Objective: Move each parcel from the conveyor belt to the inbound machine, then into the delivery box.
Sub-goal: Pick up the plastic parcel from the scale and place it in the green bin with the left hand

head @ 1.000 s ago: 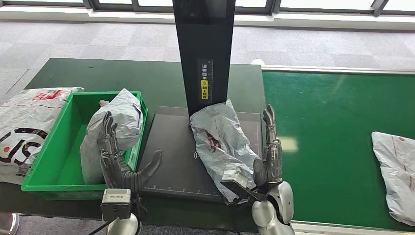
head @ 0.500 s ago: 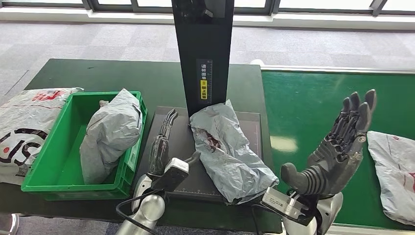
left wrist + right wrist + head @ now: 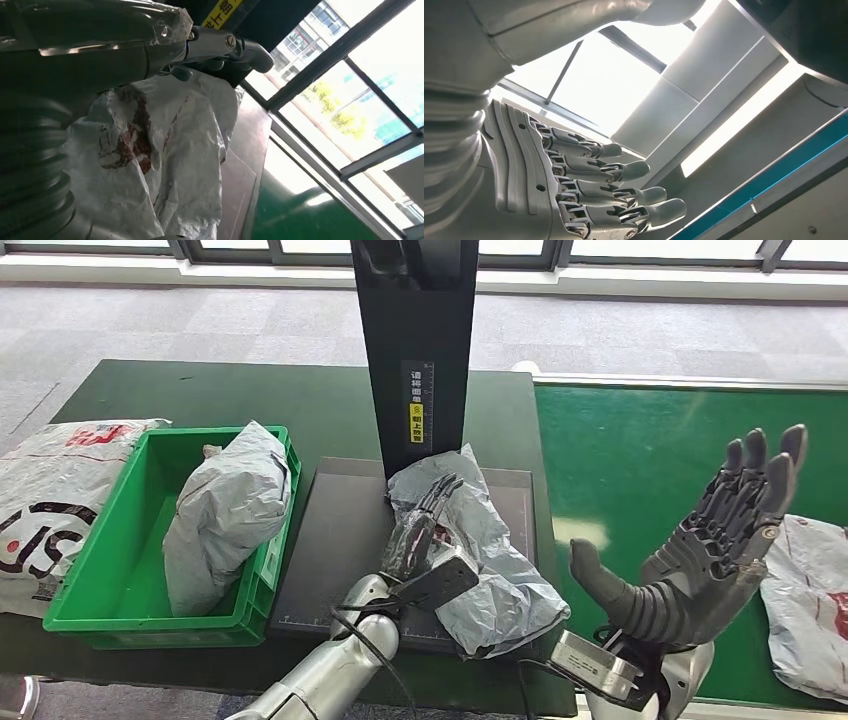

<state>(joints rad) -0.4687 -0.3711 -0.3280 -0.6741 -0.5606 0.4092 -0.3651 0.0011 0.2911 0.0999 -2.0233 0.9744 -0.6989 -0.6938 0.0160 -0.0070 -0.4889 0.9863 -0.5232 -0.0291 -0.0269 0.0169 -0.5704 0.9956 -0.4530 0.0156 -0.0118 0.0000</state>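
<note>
the left hand point(image 3: 425, 530) lies on the parcel point(image 3: 470, 550) on the scanner point(image 3: 340, 530), fingers straight, likely to carry it to the bin point(image 3: 100, 570). the right hand point(image 3: 700, 550) hovers empty, fingers wide, clear of the work.

The black post point(image 3: 415, 350) of the inbound machine carries a small label point(image 3: 418, 403) with white Chinese characters running downward, too small to read, and under them a yellow strip point(image 3: 417, 424) with dark characters, also illegible. A corner of that yellow strip point(image 3: 222, 6) shows in the left wrist view, with parts of black characters. The white bag point(image 3: 50, 495) at the worktop's left edge bears large dark letters that look like "US" and red print near its top, not readable. The parcel point(image 3: 470, 540) on the machine's plate has red-brown markings, no legible text.
</note>
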